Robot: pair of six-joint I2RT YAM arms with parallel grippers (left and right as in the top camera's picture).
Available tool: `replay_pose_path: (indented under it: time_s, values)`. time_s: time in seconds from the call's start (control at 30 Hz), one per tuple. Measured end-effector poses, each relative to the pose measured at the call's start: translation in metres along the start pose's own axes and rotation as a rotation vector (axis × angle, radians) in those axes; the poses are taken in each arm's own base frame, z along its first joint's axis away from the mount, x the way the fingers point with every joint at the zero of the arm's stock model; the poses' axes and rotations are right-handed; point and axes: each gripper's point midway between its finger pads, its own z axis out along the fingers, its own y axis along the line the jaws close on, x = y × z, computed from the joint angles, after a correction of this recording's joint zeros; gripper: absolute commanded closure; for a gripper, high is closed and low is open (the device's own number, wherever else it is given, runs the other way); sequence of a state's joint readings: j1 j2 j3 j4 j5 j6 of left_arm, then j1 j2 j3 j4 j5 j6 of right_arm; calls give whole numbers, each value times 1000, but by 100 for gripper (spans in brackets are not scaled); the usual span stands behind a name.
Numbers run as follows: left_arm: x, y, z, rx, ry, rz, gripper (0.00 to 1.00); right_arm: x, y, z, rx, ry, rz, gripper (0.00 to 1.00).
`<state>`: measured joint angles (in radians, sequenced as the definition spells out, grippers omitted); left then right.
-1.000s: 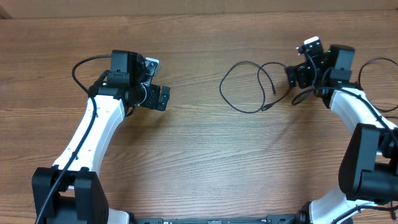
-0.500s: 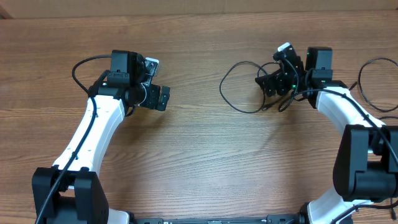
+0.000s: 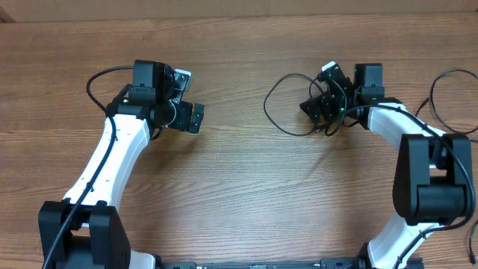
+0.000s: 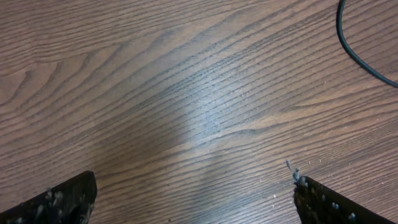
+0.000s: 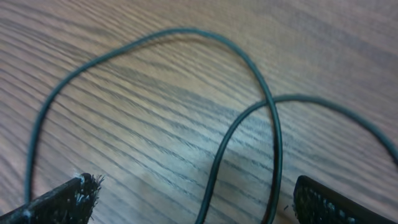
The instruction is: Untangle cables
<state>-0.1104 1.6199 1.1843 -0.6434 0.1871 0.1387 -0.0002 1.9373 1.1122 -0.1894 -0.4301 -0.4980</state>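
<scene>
**A:** Where do the cables [image 3: 266,108] lie from each arm?

**B:** They sit toward the far right part of the table [image 3: 239,194], a loose loop of thin black cord. The loop spreads from the right gripper [image 3: 314,108] leftward, toward the middle of the far edge, but curves round well short of that edge. The right gripper hangs over the loop's right end. The left gripper [image 3: 196,118] is well apart from it, over bare wood on the left half.

**A:** So the right arm is the nearer one. What does its wrist camera show?

**B:** Two strands cross just ahead of the fingertips [image 5: 329,198], and that crossing [image 5: 272,102] lies inside the gap, nearer the right-hand finger. One strand arcs away to the left; the other runs off to the right.

**A:** Are the jaws on anything?

**B:** No. They stand spread wide, with wood and cord showing between them and nothing pinched. I cannot tell whether the tips touch the table.

**A:** And the left one?

**B:** Also spread wide and empty, with only wood grain between its tips. A bit of black cord shows in the top right corner of its view, far from the fingers.

**A:** Then what does the next move turn on?

**B:** My guess: dropping onto one strand beside the crossing, not both together.
</scene>
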Motion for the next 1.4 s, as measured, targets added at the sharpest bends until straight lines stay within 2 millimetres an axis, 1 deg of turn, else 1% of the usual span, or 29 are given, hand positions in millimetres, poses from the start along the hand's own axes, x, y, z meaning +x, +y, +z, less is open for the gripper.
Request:
replay_pose_path:
  time_s: [0.13,0.33,0.63,0.8,1.03,1.4]
  values:
    - [0,0,0,0,0,0,1,11,-7,9,28,30,15,0]
    - [0,0,0,0,-1,0,0,20,-13,15,56,58,33,0]
    - [0,0,0,0,0,0,0,21,-18,14,84,64,37,0]
    - [0,0,0,0,0,0,0,22,-18,14,87,67,37,6]
    - [0,0,0,0,0,0,0,24,-18,16,86,73,38,7]
    - [0,0,0,0,0,0,0,22,-22,21,91,62,29,10]
